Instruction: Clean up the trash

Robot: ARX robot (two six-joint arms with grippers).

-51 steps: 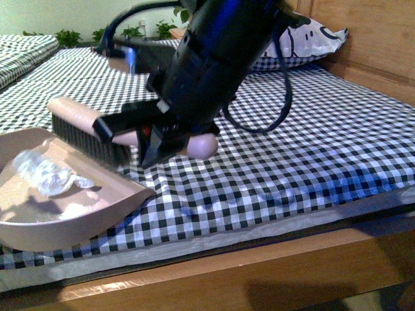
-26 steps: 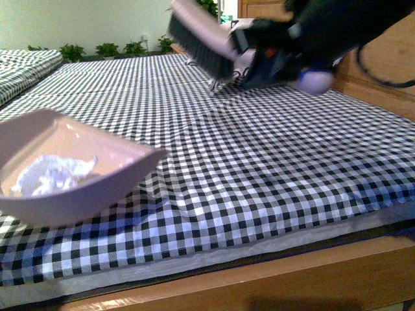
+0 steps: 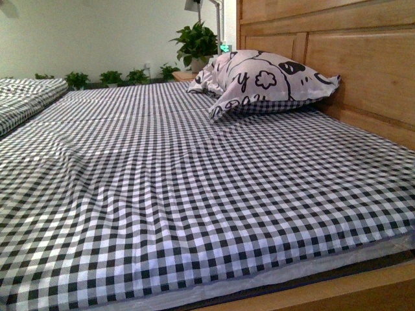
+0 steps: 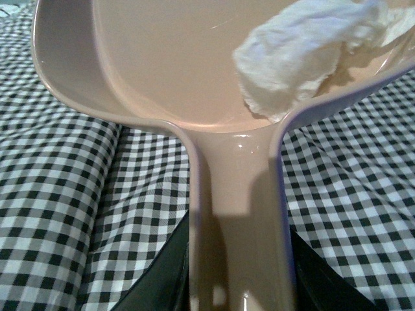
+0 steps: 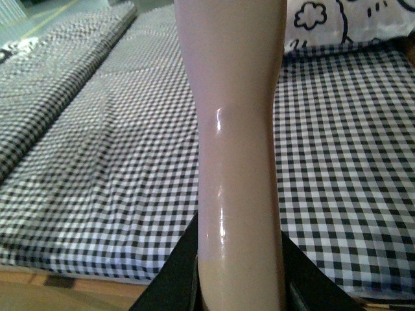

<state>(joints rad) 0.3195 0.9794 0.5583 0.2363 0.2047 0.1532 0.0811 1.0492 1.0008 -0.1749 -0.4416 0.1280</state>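
1 wad of trash [image 4: 295, 61] lies inside the dustpan [image 4: 162, 71], whose handle the left gripper's jaws pinch. Right jaws pinch the brush handle [image 5: 237, 162]. Both arms have lifted off the bed [image 3: 194, 194], so sweeping looks finished.

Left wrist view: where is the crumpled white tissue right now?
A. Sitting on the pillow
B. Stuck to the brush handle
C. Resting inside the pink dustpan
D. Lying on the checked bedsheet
C: the tissue lies in the bowl of the dustpan, against its wall near the handle, above the checked bedsheet.
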